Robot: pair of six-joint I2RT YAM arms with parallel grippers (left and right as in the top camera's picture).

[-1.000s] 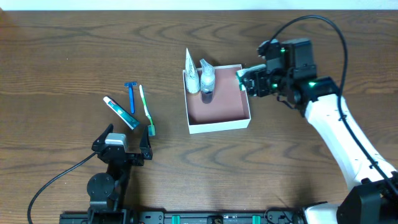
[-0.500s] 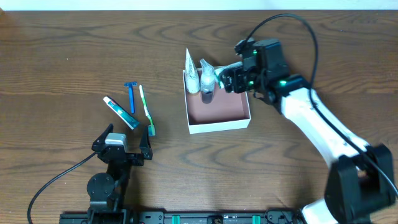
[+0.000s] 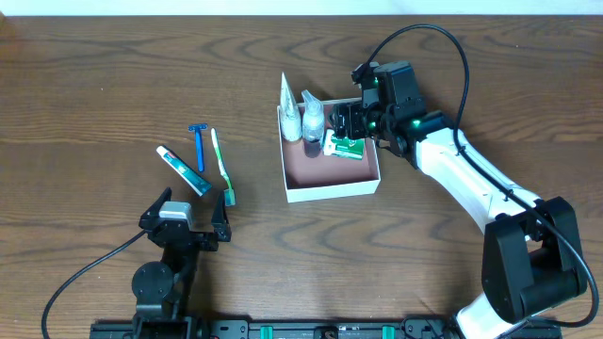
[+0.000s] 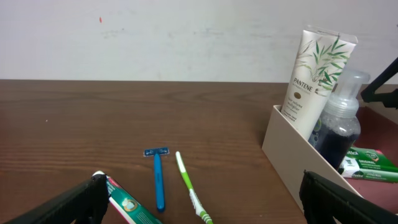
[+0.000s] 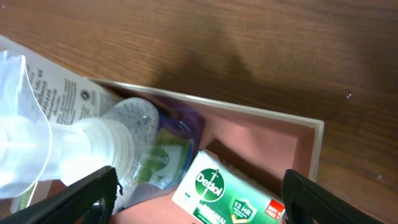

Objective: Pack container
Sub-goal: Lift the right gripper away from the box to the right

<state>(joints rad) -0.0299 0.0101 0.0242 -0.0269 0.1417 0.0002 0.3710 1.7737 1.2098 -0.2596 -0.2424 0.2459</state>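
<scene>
While wide-jawed, right end effector (image 3: 344, 122) above green carton (image 3: 345, 147) inside container (image 3: 332, 193).

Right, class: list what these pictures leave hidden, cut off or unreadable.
Overhead: toothpaste print too small to read.
Left wrist: box cut off by the right edge, far wall unseen.
Right wrist: soap carton cut by the bottom edge; bottle blurred, too close to the lens.

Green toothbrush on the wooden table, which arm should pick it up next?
Left. The open left gripper sits right next to the green toothbrush, while the right gripper hovers over the white cardboard box, farther away.
</scene>
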